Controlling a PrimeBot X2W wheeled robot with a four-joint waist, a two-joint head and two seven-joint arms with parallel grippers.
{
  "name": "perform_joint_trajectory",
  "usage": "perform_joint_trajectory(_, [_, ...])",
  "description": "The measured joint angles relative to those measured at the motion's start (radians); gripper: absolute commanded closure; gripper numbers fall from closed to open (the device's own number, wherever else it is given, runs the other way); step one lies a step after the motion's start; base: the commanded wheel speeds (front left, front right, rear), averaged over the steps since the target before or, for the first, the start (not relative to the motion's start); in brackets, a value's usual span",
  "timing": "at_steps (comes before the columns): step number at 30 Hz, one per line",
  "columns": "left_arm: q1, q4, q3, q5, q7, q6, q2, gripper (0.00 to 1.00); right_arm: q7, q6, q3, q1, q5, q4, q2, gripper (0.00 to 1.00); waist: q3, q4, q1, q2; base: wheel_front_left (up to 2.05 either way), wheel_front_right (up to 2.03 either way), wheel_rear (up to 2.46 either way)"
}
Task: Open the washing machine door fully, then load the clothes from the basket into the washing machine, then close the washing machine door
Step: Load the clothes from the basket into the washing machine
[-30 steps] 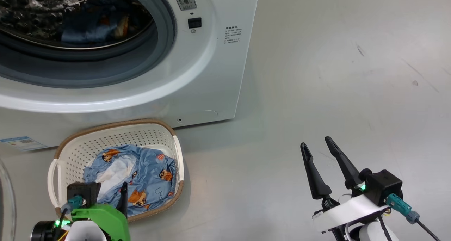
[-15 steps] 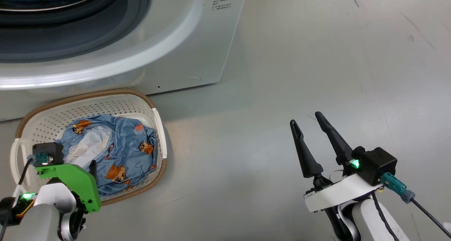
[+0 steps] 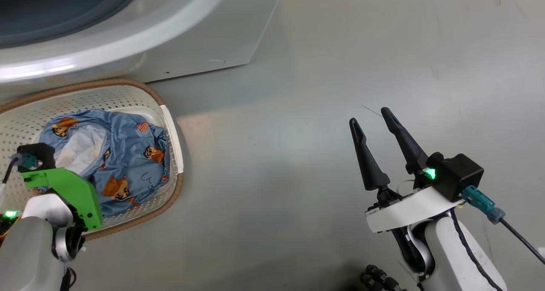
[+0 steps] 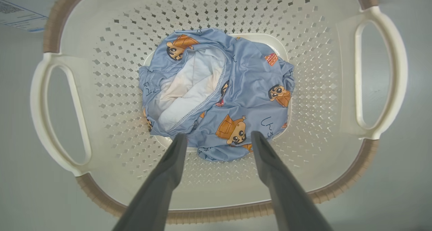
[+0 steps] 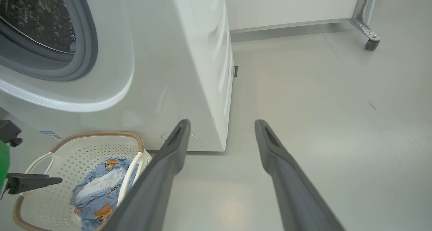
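Lying crumpled on the bottom of the basket (image 4: 216, 15), Sam, the clothes (image 4: 219, 96) sat just ahead of the left gripper (image 4: 218, 135), with the near hem of the bundle showing in the gap between its two fingers.

And those jaws stood wide apart, Jo, holding nothing. I'd say they were spread that far so they could straddle a fold of the fabric on the way down.

Agreed. The gripper pointed down at a slant into the basket, one handle out beyond each finger, so the bundle was centred for it. I couldn't make out any touch, though. The tips looked to be above the cloth, so the pick was the step in hand.

Further out, the right gripper (image 3: 369, 115) hung over bare floor (image 3: 298, 176), well apart from the basket, its jaws just as wide and just as empty. My read was that it was parked there to leave the left arm room.

Beyond its finger nearer the basket stood the washing machine (image 5: 162, 55), the basket close against its foot, which should make for a short lift. The grey gasket (image 5: 89, 45) and steel drum (image 5: 30, 18) lay uncovered, so the mouth looked ready for the load.
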Motion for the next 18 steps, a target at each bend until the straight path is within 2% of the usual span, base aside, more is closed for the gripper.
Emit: perform_joint_trajectory(18, [-0.145, 0.148, 0.009, -0.009, 0.081, 0.007, 0.010, 0.00, 0.000, 0.000, 0.003, -0.039, -0.002, 0.003, 0.004, 0.00, 0.124, -0.020, -0.0001, 0.0000, 0.00, 0.00, 0.00])
